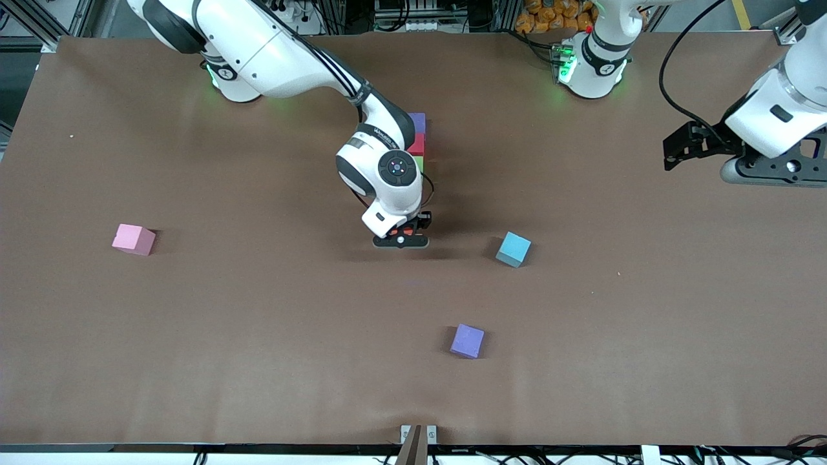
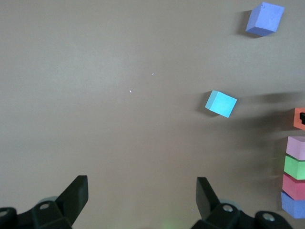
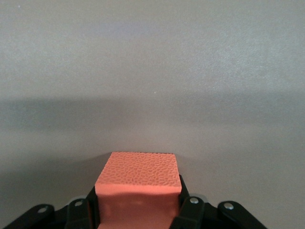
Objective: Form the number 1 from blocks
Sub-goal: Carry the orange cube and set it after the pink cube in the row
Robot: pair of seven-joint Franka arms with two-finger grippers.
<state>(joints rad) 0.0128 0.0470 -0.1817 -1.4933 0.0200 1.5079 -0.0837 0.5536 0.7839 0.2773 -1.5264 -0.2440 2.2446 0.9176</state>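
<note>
The right gripper [image 1: 402, 234] is closed on an orange block [image 3: 138, 183], its two fingers [image 3: 91, 206] pressed against opposite sides of the cube. In the front view only a sliver of that block shows beneath the wrist. The right arm reaches from its base out to the middle of the brown table [image 1: 258, 336], its wrist bent so the hand points straight down.

Taking the orange block as the landmark: a column of blocks runs from it toward the robots' bases, with a pink block [image 2: 296, 147] just beside it, then a green block [image 1: 418, 163], a red block [image 1: 417, 143] and a purple block [image 1: 417, 120]. A light blue block [image 1: 513, 248] sits near it, toward the left arm's end of the table. A second purple block [image 1: 467, 340] lies nearer the front camera. A second pink block [image 1: 134, 239] lies well apart, toward the right arm's end.

The left gripper [image 1: 685, 147] waits above the table's edge at the left arm's end, fingers [image 2: 76, 191] spread wide and holding nothing.
</note>
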